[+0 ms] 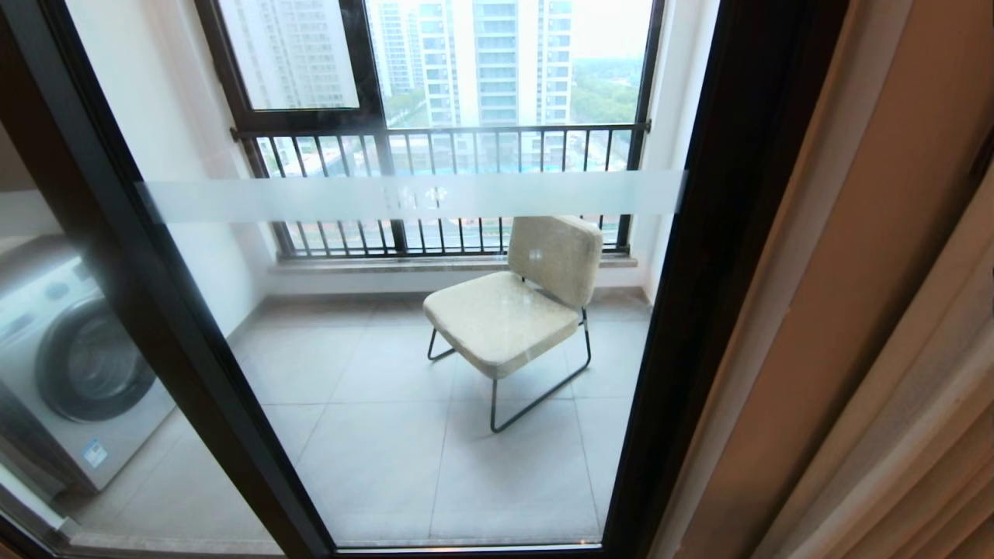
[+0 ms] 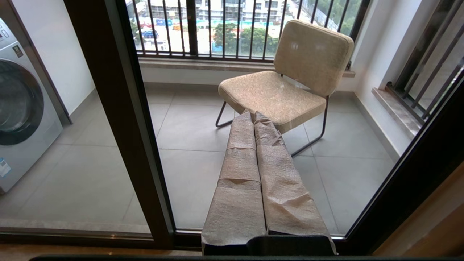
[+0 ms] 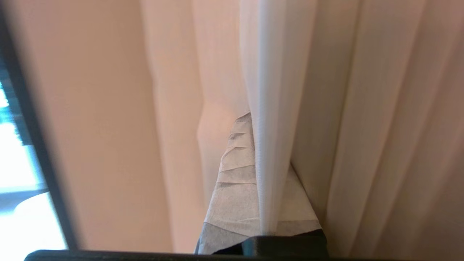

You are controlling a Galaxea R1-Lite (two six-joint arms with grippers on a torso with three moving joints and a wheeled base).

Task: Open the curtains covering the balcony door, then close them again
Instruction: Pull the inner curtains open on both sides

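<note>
- At the right edge of the head view, the curtains are seen gathered in beige folds beside the dark frame of the balcony door, whose glass is left uncovered; a chair and a washing machine are seen on the balcony beyond.
- The fabric is judged soft, light and limp; it should drape and slide along its rail rather than resist, though a thin sheer layer may slip from a loose pinch.
- A hold on the leading edge fold is judged best, where 1 firm pleat can be pinched and drawn sideways across the glass.
- The right gripper is seen in the right wrist view with its 2 padded fingers closed narrowly on a white sheer fold, the heavier folds lying just beside it.
- The left gripper is held before the glass with fingers pressed together, and nothing is held by it.
</note>
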